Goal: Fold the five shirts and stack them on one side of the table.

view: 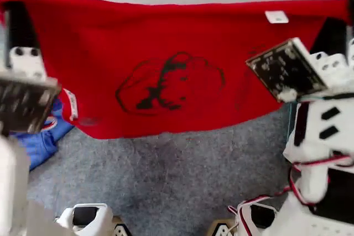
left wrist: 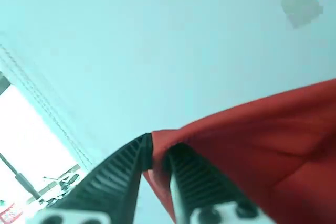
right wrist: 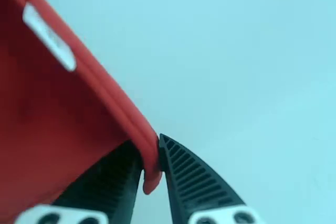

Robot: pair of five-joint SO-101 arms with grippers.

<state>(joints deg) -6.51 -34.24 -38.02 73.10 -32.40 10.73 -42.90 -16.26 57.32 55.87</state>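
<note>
Red shirt (view: 166,81) held up, spread wide between two arms over grey worktop (view: 182,175), black print facing high camera. Left pincer (left wrist: 156,153) clamped on shirt's left corner. Right pincer (right wrist: 151,163) clamped on hemmed edge at right, white label (right wrist: 50,38) close by. Blue shirt (view: 38,145) crumpled on worktop at left, partly behind red shirt's lower edge.

blue cloth (view: 38,147), perhaps shirt, behind red shirt (view: 182,37)

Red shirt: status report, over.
Left jaws, right jaws each shut on red shirt edge. Shirt held up, spread between arms. Blue shirt on table under one hanging corner.
</note>
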